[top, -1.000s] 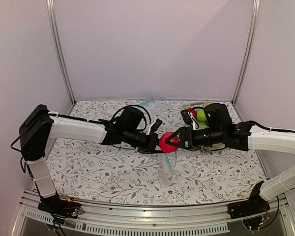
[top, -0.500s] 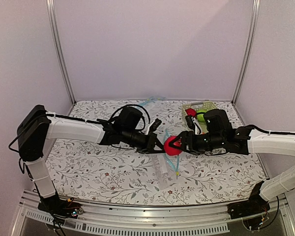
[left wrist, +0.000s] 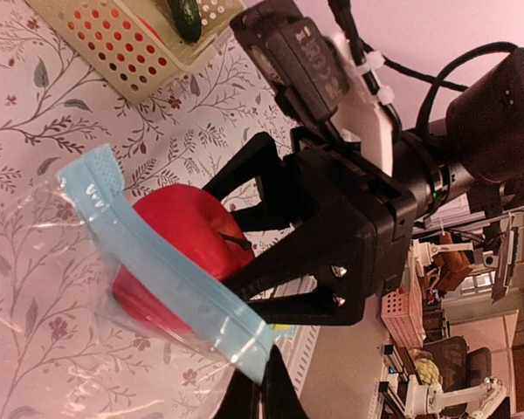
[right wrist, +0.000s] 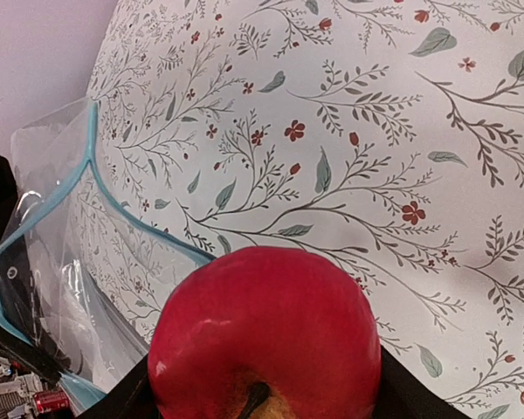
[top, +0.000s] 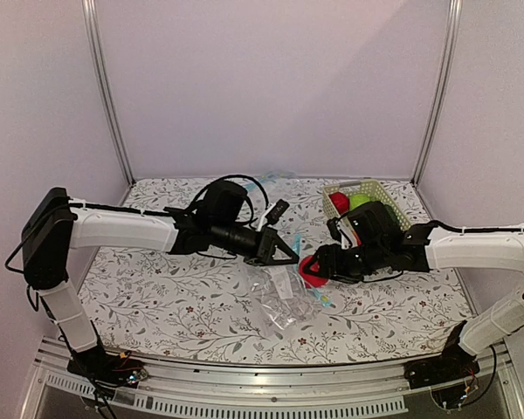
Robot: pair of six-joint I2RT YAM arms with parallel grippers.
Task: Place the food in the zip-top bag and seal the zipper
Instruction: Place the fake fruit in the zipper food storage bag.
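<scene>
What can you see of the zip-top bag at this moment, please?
The zip-top bag is clear, crinkly plastic with a light blue zipper strip along its mouth, which stands open. The left gripper pinches that strip, and the body sags crumpled toward the floral table. The red fruit, held in the right gripper, sits at the mouth, partly behind the strip.

No legible text, no labels, brands, numbers or signs

Pale lilac walls, aluminium corner posts, floral-print tabletop, metal rail at near edge
</scene>
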